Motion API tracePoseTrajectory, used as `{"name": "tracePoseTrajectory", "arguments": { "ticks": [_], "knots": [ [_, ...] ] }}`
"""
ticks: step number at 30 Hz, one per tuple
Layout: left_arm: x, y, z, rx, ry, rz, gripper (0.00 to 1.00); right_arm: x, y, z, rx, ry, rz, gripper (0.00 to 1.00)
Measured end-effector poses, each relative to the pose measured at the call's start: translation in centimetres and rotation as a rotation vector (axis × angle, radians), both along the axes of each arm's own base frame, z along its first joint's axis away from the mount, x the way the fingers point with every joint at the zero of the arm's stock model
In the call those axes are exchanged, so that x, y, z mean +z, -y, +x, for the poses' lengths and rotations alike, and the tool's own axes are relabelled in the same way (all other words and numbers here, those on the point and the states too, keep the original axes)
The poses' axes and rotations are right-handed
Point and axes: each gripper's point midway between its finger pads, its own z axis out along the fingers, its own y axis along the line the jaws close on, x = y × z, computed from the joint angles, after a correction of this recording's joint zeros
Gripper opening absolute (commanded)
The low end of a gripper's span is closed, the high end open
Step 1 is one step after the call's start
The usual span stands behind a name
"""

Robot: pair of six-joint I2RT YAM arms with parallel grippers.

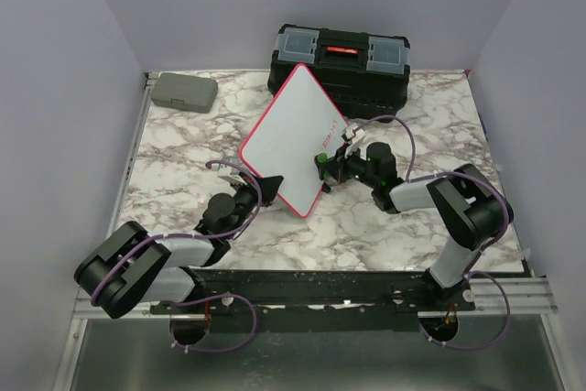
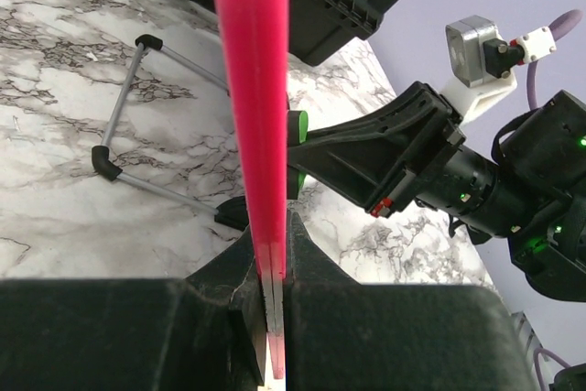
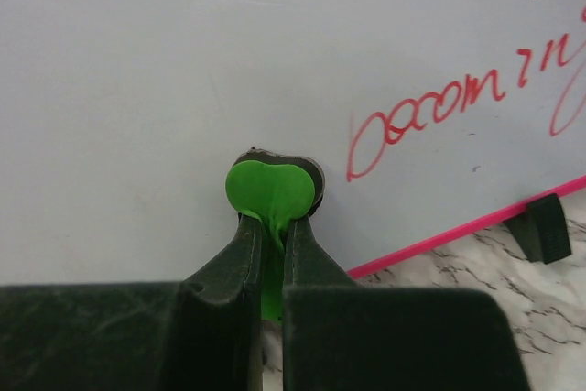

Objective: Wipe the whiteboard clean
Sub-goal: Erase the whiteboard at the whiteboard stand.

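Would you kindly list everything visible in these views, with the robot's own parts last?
whiteboard: one, white with pink-red frame, mid-table
red writing: one scrawl, red, on the whiteboard
toolbox: one, black, far edge
case: one, grey, far left corner
wire stand: one, silver, beside the whiteboard
table: one, marbled white
green pad: one, against the whiteboard
left claw: black, shut on the whiteboard's frame
right claw: black, shut on green pad

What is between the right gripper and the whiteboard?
A small green pad, pinched in the right gripper against the whiteboard; the right wrist view shows it.
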Motion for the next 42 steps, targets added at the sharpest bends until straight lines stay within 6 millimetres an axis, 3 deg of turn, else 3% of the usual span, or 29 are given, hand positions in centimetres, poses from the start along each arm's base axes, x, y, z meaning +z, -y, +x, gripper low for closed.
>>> {"name": "tracePoseTrajectory", "arguments": {
  "ticks": [6,9,13,16,21,30,37,42],
  "knots": [
    [0.0,0.0,0.0,-0.002,-0.002,-0.004,0.0,1.6,-1.7,-1.0,0.025,-0.015,0.078,0.01],
    [0.0,0.1,0.0,-0.004,-0.003,-0.007,0.0,2.6,-1.8,0.0,-0.002,-0.004,0.101,0.01],
    [0.0,0.1,-0.1,-0.007,-0.006,-0.01,0.0,4.2,-1.5,2.7,-0.049,0.022,0.14,0.01],
    [0.1,0.1,-0.1,-0.008,-0.005,-0.01,0.0,4.0,-0.1,4.9,-0.106,0.025,0.141,0.01],
    [0.1,0.1,-0.1,-0.01,-0.005,-0.008,0.0,2.3,1.3,5.8,-0.145,-0.006,0.116,0.01],
    [0.0,0.0,-0.1,-0.011,-0.003,-0.001,0.0,1.0,0.7,3.2,-0.055,-0.031,0.096,0.01],
    [0.0,0.0,0.0,-0.011,-0.004,-0.001,0.0,2.5,-2.4,-0.4,0.067,-0.019,0.116,0.01],
    [0.0,0.1,-0.1,-0.014,-0.004,-0.001,0.0,3.0,-2.3,0.1,0.039,-0.023,0.126,0.01]
  ]
}}
